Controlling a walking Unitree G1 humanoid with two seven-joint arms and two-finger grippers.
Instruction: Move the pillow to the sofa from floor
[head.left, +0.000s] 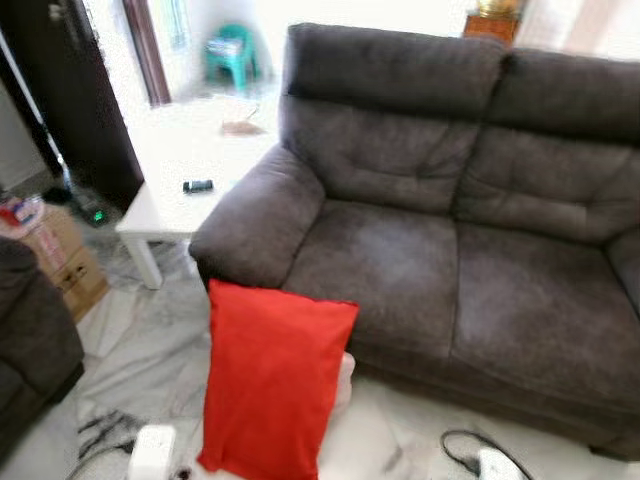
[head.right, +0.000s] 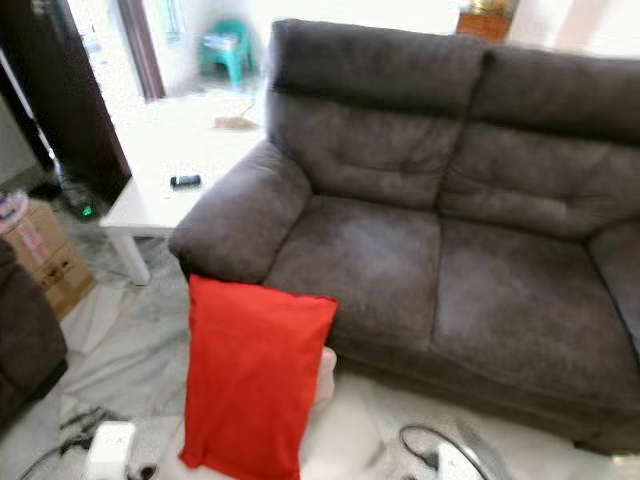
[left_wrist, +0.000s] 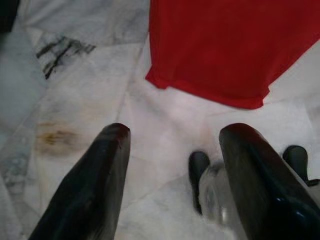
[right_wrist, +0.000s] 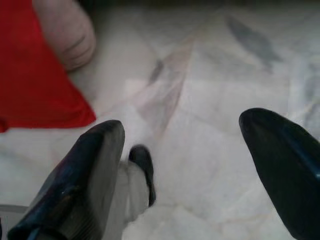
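Left eye view shows a smooth red pillow (head.left: 270, 380) standing on the shiny marble floor (head.left: 150, 350), leaning on the fuzzy grey sofa (head.left: 450, 250). Both claws, left gripper (left_wrist: 172, 135) and right gripper (right_wrist: 182, 135), are spread wide. No writing looks readable.

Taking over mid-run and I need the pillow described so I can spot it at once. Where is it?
Start at the big dark grey sofa and go to its left armrest, next to the white low table. On the pale marble floor below that armrest a pillow stands upright against the sofa front. It is plain bright red, the only vivid thing among greys and whites.
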